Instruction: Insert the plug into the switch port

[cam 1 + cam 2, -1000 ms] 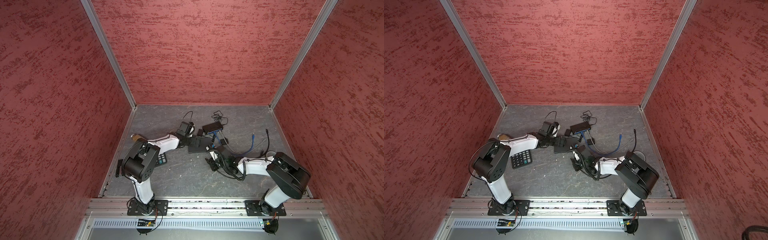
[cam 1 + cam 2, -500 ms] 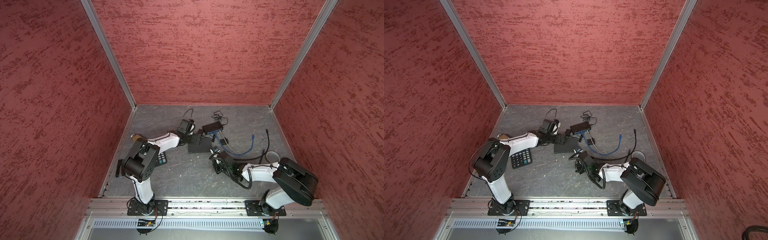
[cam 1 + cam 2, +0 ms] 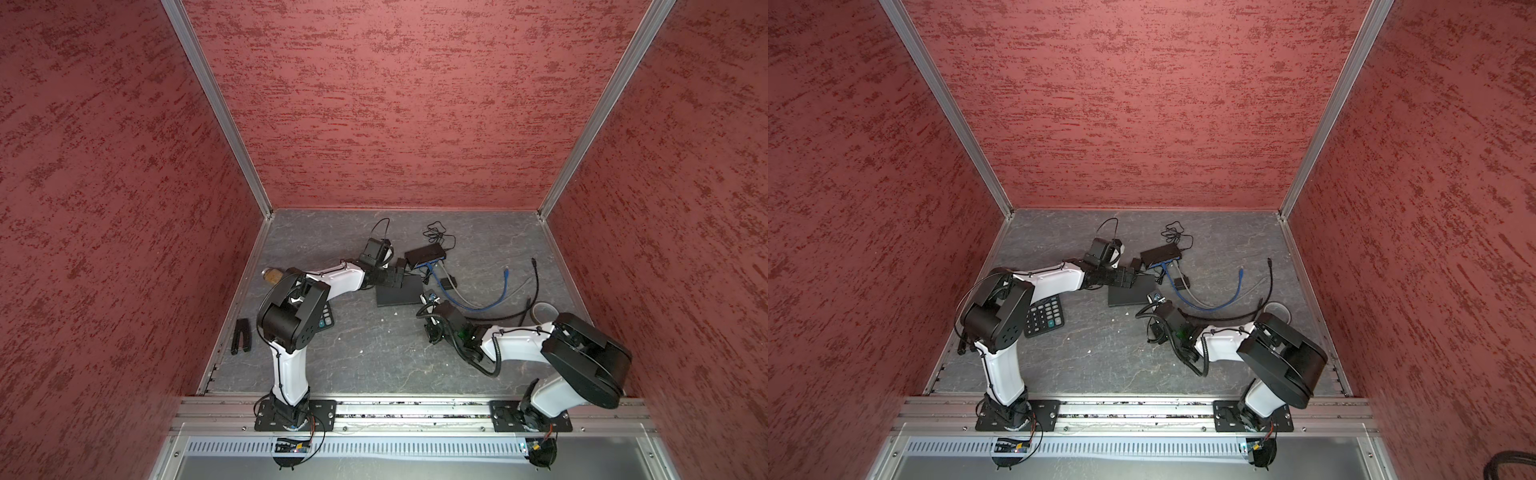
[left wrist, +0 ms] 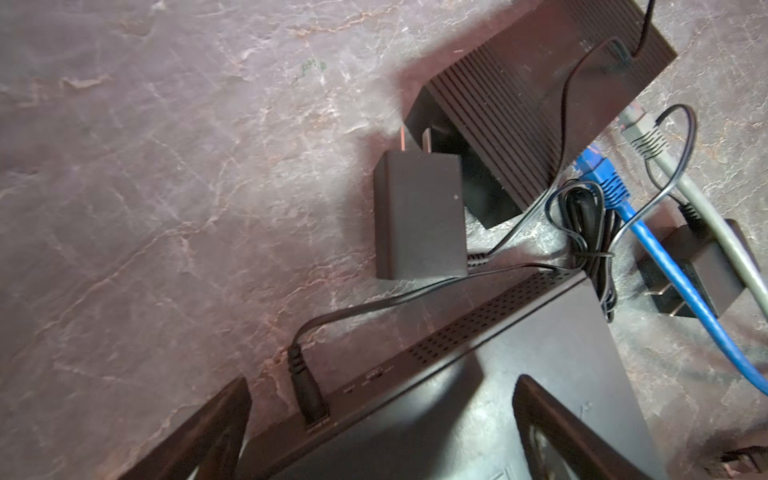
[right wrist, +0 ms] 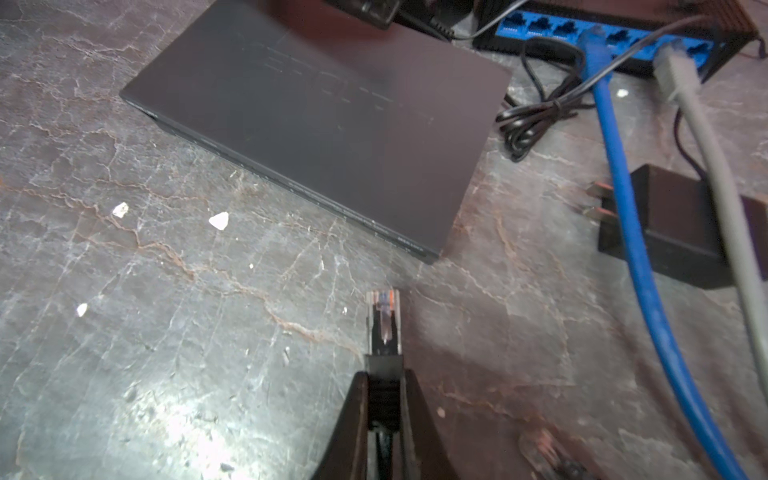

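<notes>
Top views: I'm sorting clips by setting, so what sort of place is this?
Probably a lab robot test cell: red textured walls box in a grey stone-look tabletop, two arms are bolted to an aluminium rail, and network switches lie loose.

Red textured walls [image 3: 395,104], aluminium corner posts [image 3: 217,108], grey veined stone-look floor [image 3: 332,237], metal front rail [image 3: 415,409]
</notes>
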Robot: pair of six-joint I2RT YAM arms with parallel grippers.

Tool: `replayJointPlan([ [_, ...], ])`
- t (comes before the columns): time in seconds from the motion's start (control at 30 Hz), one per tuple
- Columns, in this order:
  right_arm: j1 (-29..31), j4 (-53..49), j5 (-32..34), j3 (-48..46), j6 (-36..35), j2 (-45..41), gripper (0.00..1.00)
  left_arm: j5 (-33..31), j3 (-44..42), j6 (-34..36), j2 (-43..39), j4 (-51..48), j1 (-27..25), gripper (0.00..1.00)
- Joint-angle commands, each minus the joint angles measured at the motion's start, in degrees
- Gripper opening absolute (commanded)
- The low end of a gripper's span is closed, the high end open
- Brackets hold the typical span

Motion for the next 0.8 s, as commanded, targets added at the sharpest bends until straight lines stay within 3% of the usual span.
replayJointPlan([
  [0.0,0.38,-0.04,1.46,2.18,-0.47,0.65,0.05,1.33,-2.14,-1.34,-0.8,-0.64,-0.82,0.99],
  [0.5,0.36,-0.75,-0.13,2.71,0.31,2.33,0.05,2.15,-5.92,-3.75,-2.23,-1.51,-2.77,0.98],
  [0.77,0.37,-0.99,-0.05,1.91,0.8,2.0,0.05,-0.33,-3.71,-1.58,-3.68,-1.84,-2.84,0.98],
])
